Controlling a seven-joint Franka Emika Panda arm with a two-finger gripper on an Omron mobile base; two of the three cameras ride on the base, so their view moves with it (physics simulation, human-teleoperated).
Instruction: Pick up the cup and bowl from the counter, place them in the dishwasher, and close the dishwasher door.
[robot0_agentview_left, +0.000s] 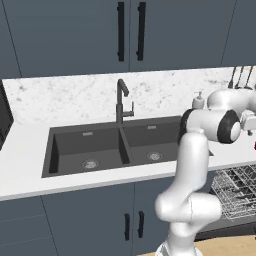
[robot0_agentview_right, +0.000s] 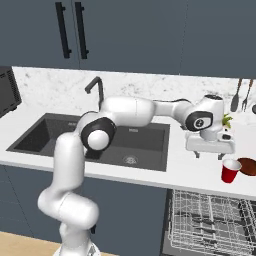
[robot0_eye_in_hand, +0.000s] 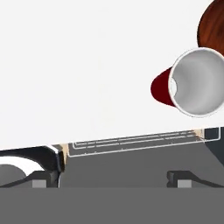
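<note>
A red cup (robot0_agentview_right: 230, 171) with a white inside (robot0_eye_in_hand: 197, 83) stands upright on the white counter (robot0_agentview_right: 190, 172), near its front edge. Just to its right sits a brown bowl (robot0_agentview_right: 247, 166), which in the hand view is cut off at the top right corner (robot0_eye_in_hand: 212, 26). My gripper (robot0_agentview_right: 210, 154) hangs open and empty a little above the counter, to the left of the cup and apart from it. The dishwasher's grey wire rack (robot0_agentview_right: 210, 220) is pulled out below the counter edge. The dishwasher door (robot0_agentview_left: 225, 231) lies folded down under the rack.
A dark double sink (robot0_agentview_right: 125, 145) with a black faucet (robot0_agentview_right: 97, 87) lies left of the gripper. A soap bottle (robot0_agentview_left: 198, 100) stands by the back right corner of the sink. Utensils (robot0_agentview_right: 240, 95) hang on the back wall at the right. A dark appliance (robot0_agentview_right: 7, 90) sits far left.
</note>
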